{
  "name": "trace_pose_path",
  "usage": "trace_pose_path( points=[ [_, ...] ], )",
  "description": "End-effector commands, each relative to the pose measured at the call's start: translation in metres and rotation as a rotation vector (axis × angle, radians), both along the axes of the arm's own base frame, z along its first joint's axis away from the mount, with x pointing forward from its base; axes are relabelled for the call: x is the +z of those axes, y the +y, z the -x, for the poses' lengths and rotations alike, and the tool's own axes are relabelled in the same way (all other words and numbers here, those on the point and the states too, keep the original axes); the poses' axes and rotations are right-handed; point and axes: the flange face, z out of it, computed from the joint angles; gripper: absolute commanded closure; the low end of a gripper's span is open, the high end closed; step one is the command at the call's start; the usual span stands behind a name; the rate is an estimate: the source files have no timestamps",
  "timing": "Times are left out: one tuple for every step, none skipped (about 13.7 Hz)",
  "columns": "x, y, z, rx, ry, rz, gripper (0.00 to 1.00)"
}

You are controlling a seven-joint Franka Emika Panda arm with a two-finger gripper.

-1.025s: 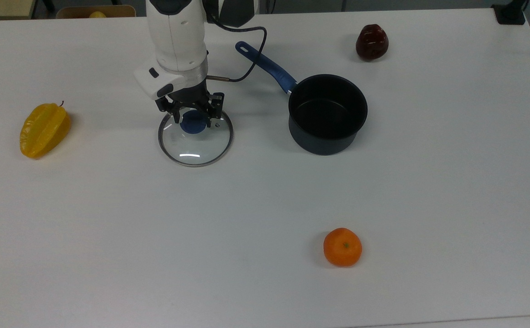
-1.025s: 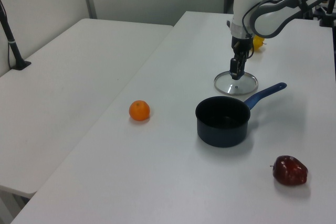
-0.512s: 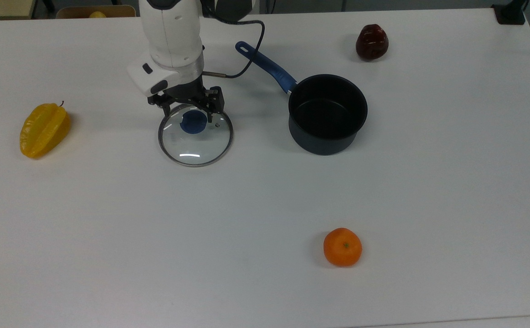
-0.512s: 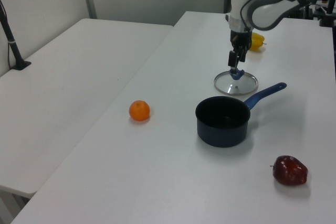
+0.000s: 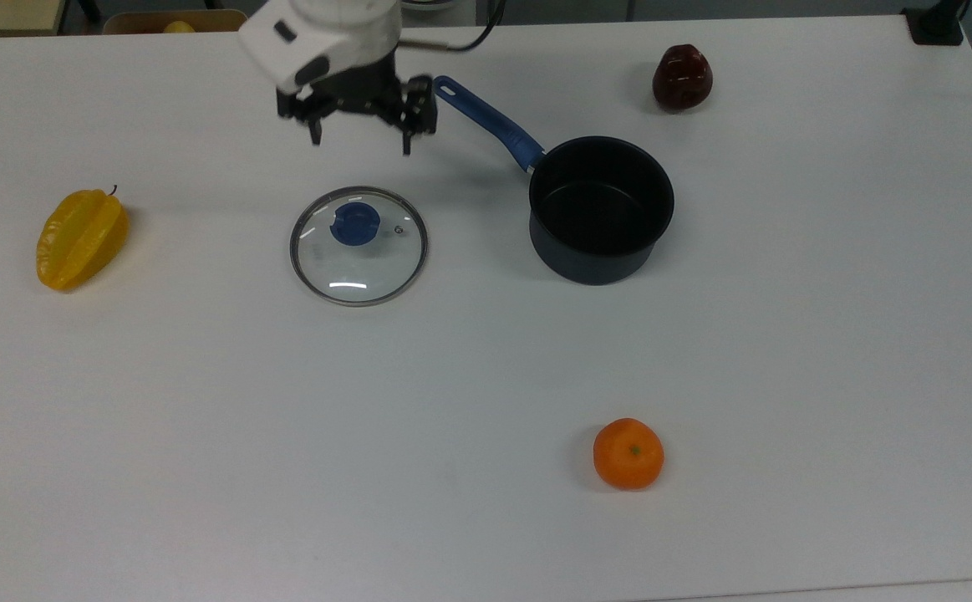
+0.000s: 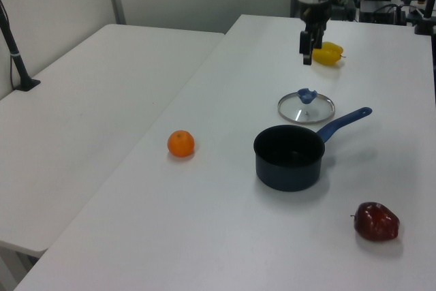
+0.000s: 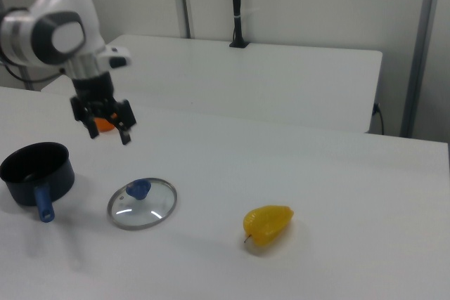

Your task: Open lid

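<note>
The lid (image 5: 358, 246) lies flat on the white tabletop (image 5: 486, 351), off the saucepan (image 5: 601, 209) and well apart from it, at about nine o'clock of the pan in the top view. Its blue knob (image 5: 356, 224) points up, and a small vent hole sits just beside the knob toward three o'clock in the top view. In the left view the lid (image 6: 306, 107) lies just beyond the pan's blue handle (image 6: 344, 123), at about twelve o'clock of the pan (image 6: 289, 157). In the right view the lid (image 7: 142, 203) rests at three o'clock of the pan (image 7: 36, 171).

The claw (image 5: 360, 138) hangs in the air above the tabletop, at twelve o'clock of the lid in the top view, with its two fingers spread apart and nothing between them. In the right view the claw (image 7: 107, 134) hovers clear above the lid, fingers (image 7: 125, 138) pointing down and apart. In the left view the claw (image 6: 307, 57) hangs high over the lid.

The pan stands upright and open, its handle (image 5: 490, 122) running toward ten o'clock in the top view, its end close beside the claw. A yellow star fruit (image 5: 81, 238) lies at nine o'clock of the lid in the top view, well apart. An orange (image 5: 628, 453) sits toward five o'clock of the lid, and a dark red fruit (image 5: 682, 77) lies at about one o'clock of the pan.
</note>
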Motion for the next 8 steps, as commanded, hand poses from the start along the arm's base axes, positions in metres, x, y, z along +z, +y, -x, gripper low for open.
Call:
trace_pose_path(
  points=[
    [0.076,0.021,0.047,0.023,0.004,0.016,0.0],
    [0.087,0.019,0.057,0.016,0.014,0.009,0.0],
    [0.103,0.016,0.069,0.008,0.011,0.004,0.0],
    [0.115,0.012,0.079,0.002,0.014,-0.009,0.0],
    [0.121,0.008,0.085,-0.003,0.022,-0.011,0.0],
    [0.124,0.006,0.087,-0.007,0.021,-0.011,0.0],
    [0.124,0.004,0.086,-0.013,0.021,-0.011,0.0],
    [0.125,0.0,0.086,-0.017,0.016,-0.012,0.0]
  ],
)
